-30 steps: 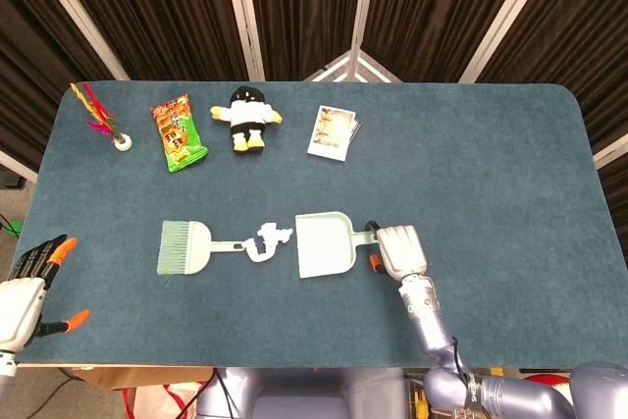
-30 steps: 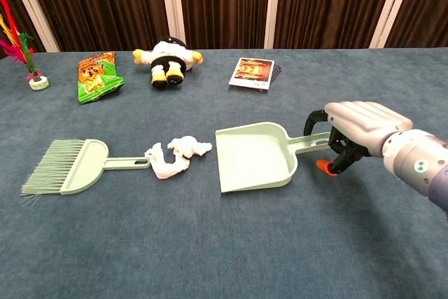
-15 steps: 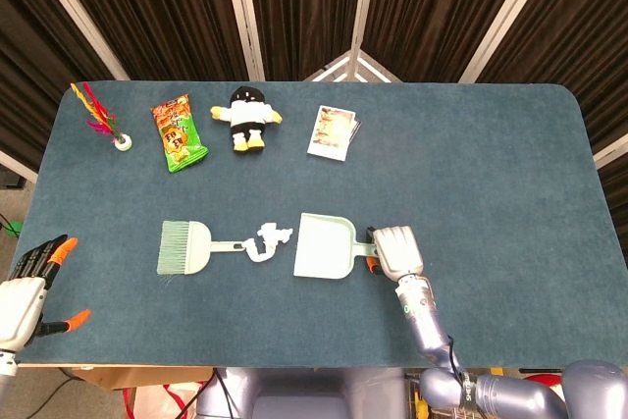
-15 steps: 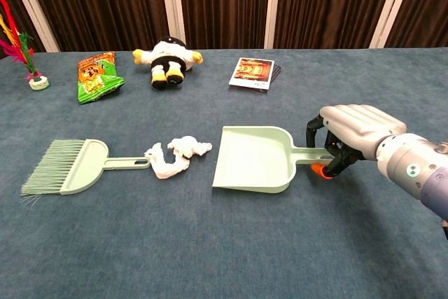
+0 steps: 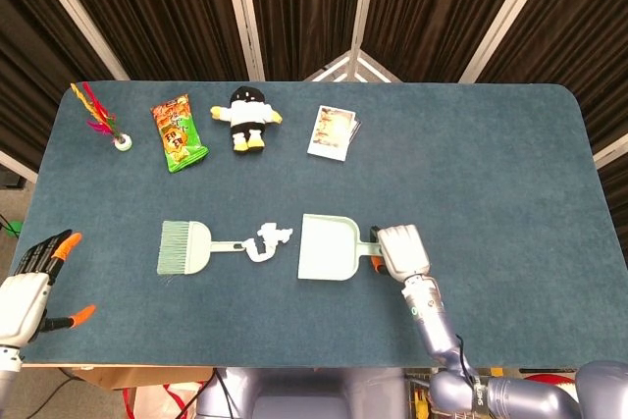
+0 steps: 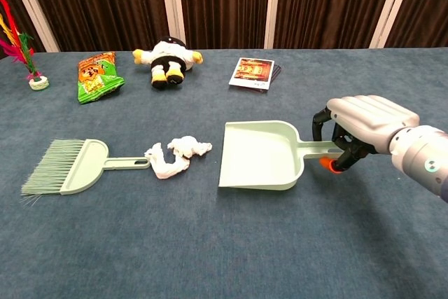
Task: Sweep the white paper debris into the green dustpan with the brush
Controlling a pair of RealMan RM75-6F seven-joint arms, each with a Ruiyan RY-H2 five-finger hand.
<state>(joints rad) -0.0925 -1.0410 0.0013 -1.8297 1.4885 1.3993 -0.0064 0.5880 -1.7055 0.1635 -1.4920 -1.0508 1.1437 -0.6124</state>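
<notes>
The green dustpan [image 5: 329, 246] [image 6: 260, 155] lies at mid-table, its mouth facing left toward the white paper debris [image 5: 267, 239] [image 6: 175, 155]. My right hand [image 5: 402, 249] [image 6: 364, 129] grips the dustpan's handle, fingers curled over it. Left of the debris, the green brush [image 5: 186, 246] [image 6: 70, 165] lies flat, its handle tip touching the paper and its bristles pointing left. My left hand [image 5: 27, 287] hovers off the table's front-left corner, fingers spread, holding nothing; the chest view does not show it.
Along the far side of the table sit a feather shuttlecock [image 5: 108, 123] [image 6: 28, 61], a green snack bag [image 5: 178, 133] [image 6: 96, 75], a plush toy [image 5: 249, 117] [image 6: 166, 59] and a small booklet [image 5: 334, 131] [image 6: 255, 73]. Blue cloth covers the table [image 5: 491, 174].
My right hand has closed on the dustpan handle, turned the pan square to the debris and drawn it slightly right. The left hand barely shifted.
</notes>
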